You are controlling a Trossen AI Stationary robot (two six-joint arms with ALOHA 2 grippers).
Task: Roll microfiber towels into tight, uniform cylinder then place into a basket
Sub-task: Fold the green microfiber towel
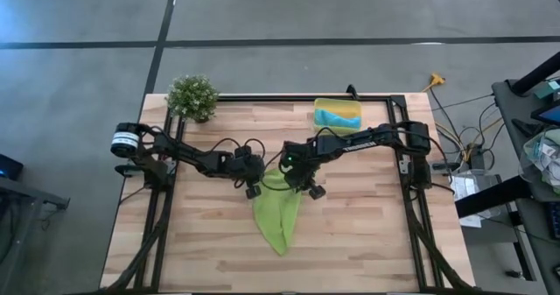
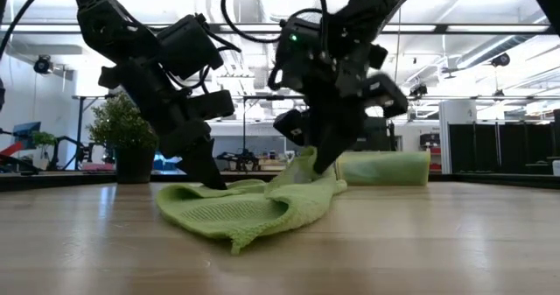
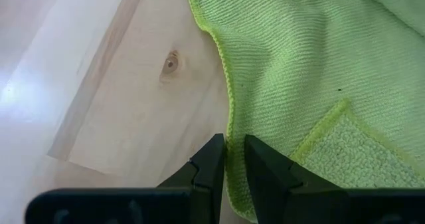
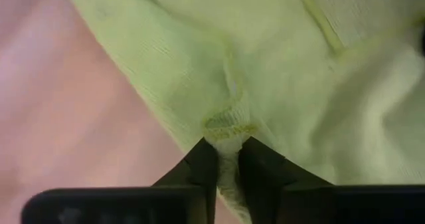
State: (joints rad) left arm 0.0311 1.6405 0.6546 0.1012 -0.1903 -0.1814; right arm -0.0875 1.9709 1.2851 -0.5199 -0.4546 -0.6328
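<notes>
The lime-green towel [image 3: 319, 71] is a soft, matt microfiber cloth with a fine ribbed weave; the turned-over face beside the left gripper [image 3: 234, 159] shows a coarser looped pile. Under the left claw, the table [image 3: 126, 98] is smooth, pale wood planking with one knot.
</notes>
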